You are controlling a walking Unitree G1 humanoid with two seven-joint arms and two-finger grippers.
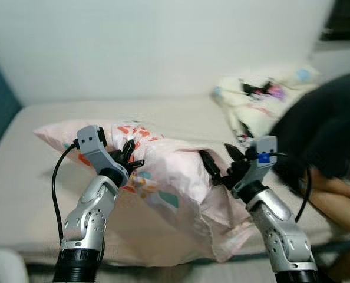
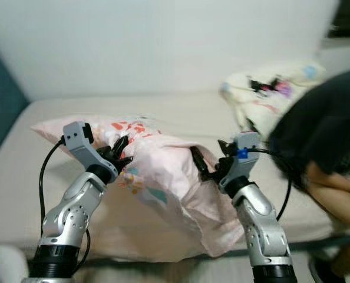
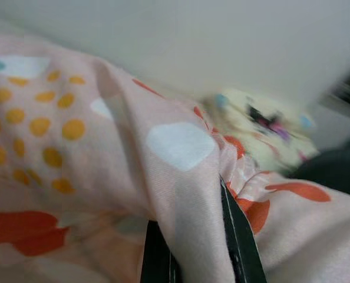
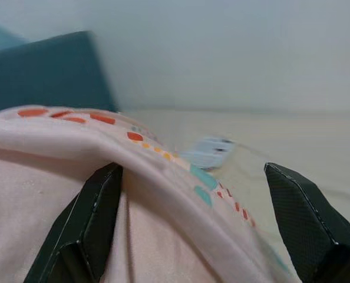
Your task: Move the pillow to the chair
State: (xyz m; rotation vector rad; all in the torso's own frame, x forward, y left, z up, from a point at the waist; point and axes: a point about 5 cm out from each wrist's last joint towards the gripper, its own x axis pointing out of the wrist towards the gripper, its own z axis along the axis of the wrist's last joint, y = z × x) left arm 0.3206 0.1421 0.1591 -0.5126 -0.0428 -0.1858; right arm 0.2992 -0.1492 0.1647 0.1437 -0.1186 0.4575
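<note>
With the pink pillow [image 1: 163, 188] held up above the bed [image 1: 27, 177], the left claw [image 1: 129, 158] is pinching fabric at 9 o'clock while the right claw [image 1: 219, 167] is straddling its 3 o'clock edge, spread, risking a lopsided slip.

I have both silver arms raised and bent at the elbow, wrists angled inward toward each other. My left gripper [image 1: 129, 158] has its black fingers [image 3: 240, 236] pinched nearly together on a fold of fabric. My right gripper [image 1: 221, 167] has its fingers [image 4: 95, 218] spread wide apart.
</note>
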